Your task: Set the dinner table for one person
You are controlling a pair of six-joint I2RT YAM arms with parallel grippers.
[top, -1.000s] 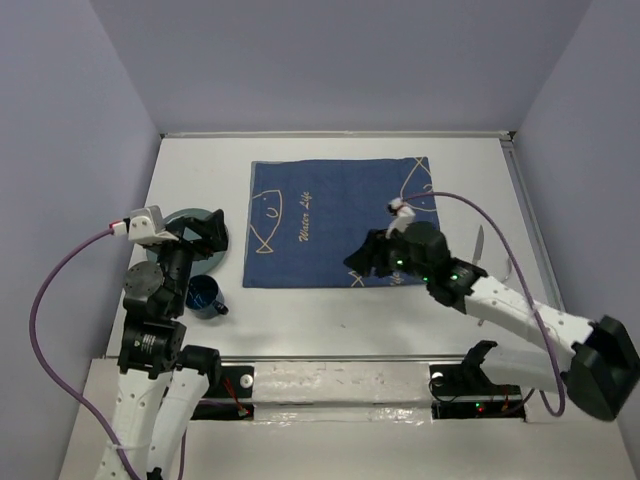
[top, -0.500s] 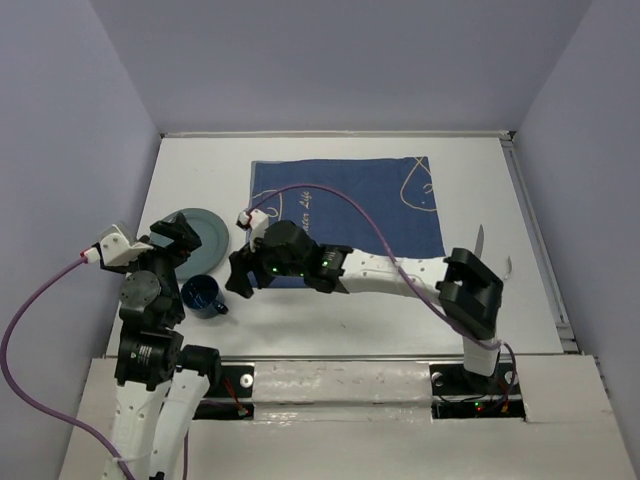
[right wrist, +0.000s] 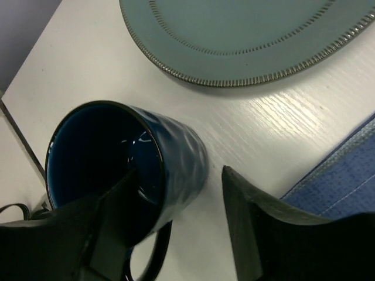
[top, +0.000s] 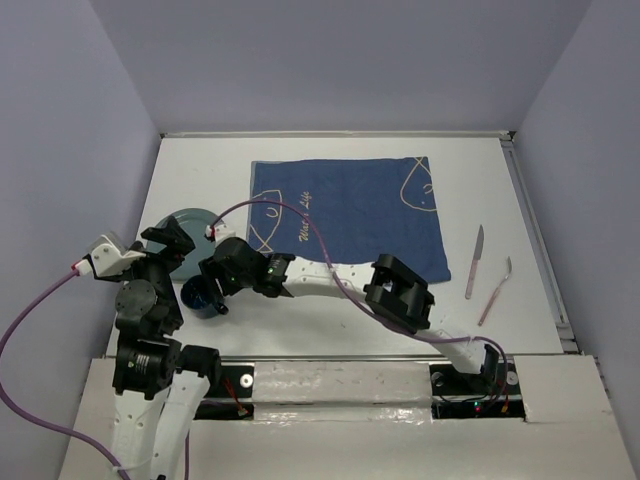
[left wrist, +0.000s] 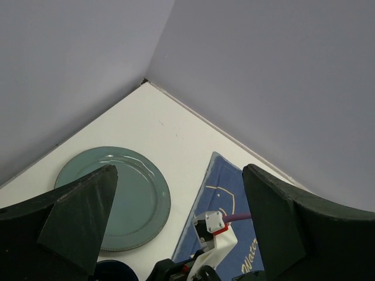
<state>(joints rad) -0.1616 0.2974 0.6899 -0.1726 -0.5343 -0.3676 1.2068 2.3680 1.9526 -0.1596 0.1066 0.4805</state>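
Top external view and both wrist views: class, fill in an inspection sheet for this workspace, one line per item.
Surface: white dinner table, flat, no spills seen.
Job's things: blue cloth lying flat mid-table; green plate and blue mug left of it; knife and a second utensil right of it.
Clutter: nothing seen.
Grippers: left gripper open, raised near the plate; right gripper open, fingers either side of the mug's wall.
Cables: purple cable arcs over the cloth; another loops off the left arm.
Surroundings: plain grey walls on three sides.
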